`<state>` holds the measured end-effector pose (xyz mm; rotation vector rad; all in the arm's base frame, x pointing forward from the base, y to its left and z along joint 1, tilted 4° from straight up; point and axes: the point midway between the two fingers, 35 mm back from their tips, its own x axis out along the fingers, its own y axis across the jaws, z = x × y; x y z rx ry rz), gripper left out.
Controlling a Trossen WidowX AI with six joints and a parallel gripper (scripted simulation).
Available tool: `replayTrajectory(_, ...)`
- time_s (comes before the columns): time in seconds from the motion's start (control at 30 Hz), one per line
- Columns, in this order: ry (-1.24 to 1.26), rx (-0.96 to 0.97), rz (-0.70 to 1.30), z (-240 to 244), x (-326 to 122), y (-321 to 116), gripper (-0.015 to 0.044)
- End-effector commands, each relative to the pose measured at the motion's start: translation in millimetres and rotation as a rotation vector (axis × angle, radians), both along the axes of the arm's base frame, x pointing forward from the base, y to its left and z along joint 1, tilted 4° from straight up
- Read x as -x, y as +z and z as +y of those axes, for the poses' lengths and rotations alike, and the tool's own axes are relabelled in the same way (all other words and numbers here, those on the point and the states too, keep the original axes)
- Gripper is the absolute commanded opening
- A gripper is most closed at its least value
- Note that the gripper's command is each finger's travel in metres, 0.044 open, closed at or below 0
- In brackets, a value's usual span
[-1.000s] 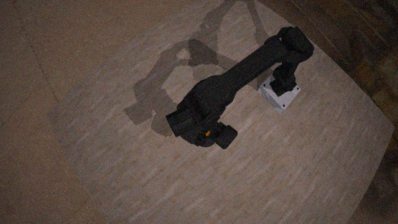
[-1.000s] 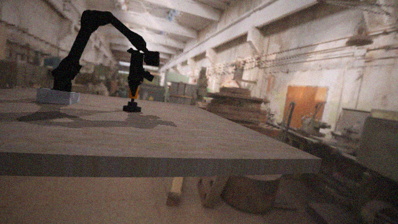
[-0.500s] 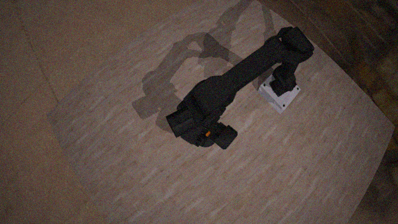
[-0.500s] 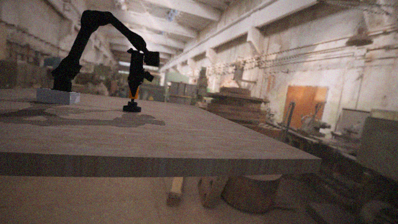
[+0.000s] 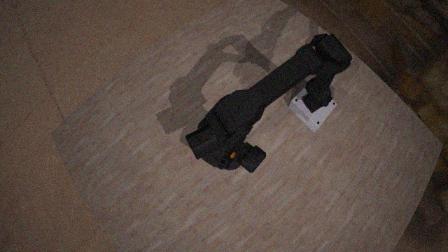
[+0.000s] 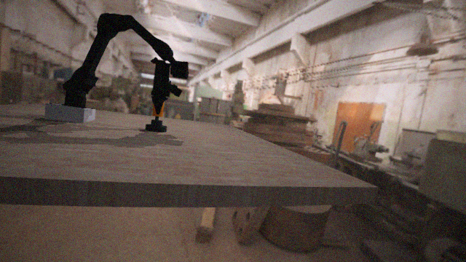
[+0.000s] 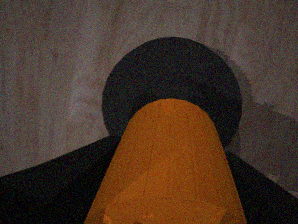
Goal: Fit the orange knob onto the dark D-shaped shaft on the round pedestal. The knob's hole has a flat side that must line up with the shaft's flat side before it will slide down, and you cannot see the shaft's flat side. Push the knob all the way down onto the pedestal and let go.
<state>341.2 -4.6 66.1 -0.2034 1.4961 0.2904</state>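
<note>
The claw (image 6: 158, 106) is closed around the orange knob (image 5: 232, 155) (image 6: 162, 110) (image 7: 170, 160), holding it upright above the round pedestal (image 6: 156, 127) (image 7: 172, 65). In the exterior view, the dark shaft (image 6: 156, 118) shows between them; whether its tip has entered the hole cannot be told.

The knob looks light and stiff, unlikely to be fragile; its smooth, tapering sides could slip or twist under a hard push. The present hold on opposite sides seems right, leaving the bottom free. It probably needs gentle turning until the flats match, then pressing straight down.

From above, the arm's white base (image 5: 313, 120) (image 6: 69, 112) sits toward two o'clock from the knob on the wooden table (image 5: 350, 157) (image 6: 218, 164). No loose object appears in the way; the unseen flat is the likely obstacle.
</note>
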Motion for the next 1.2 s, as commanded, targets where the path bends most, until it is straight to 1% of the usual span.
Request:
replayTrajectory(0.0, -0.002, -0.002, -0.002, 0.3, -0.6, -0.7, 0.0)
replayTrajectory(0.23, 0.007, -0.002, -0.002, 0.1, -0.2, 4.6, 0.0)
replayTrajectory(0.47, 0.207, 0.009, -0.015, 0.2, 0.2, 2.3, 0.0)
replayTrajectory(1.17, 0.207, 0.009, -0.015, 0.4, -0.3, -0.4, 0.0)
